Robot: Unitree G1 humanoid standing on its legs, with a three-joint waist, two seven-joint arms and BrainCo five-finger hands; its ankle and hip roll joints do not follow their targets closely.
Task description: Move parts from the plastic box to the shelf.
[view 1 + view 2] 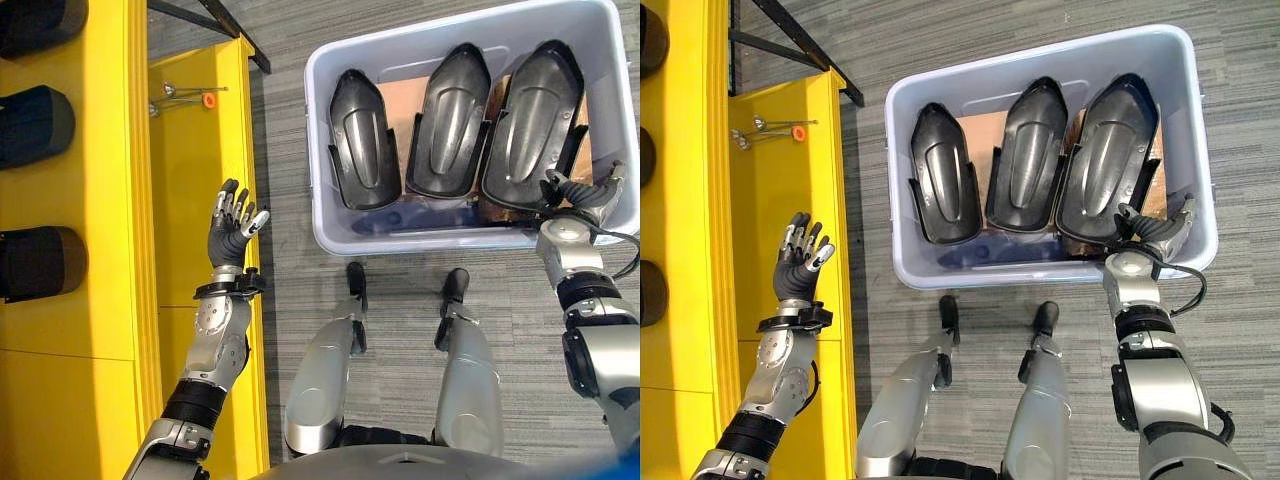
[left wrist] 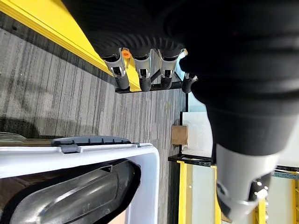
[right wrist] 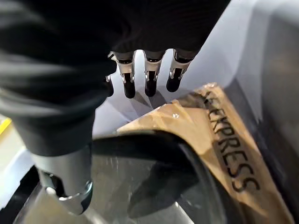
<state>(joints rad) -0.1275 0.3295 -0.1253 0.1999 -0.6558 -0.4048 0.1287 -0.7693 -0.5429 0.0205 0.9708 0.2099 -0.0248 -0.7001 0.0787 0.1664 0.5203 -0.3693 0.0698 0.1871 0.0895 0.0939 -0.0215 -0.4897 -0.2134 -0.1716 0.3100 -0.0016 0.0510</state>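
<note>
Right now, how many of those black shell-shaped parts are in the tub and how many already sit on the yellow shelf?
Black parts in the plastic box: 3 (left, middle, right)
Black parts on the yellow shelf: 3 (far, middle, near)
Total: 6

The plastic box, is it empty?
No, the plastic box holds three black parts standing side by side.

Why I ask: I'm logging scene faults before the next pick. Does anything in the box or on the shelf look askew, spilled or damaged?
Nothing stands out. Three black parts lie side by side in the plastic box on brown cardboard. The right hand hovers, open, over the rightmost part; the left hand, open, is at the yellow shelf.
</note>
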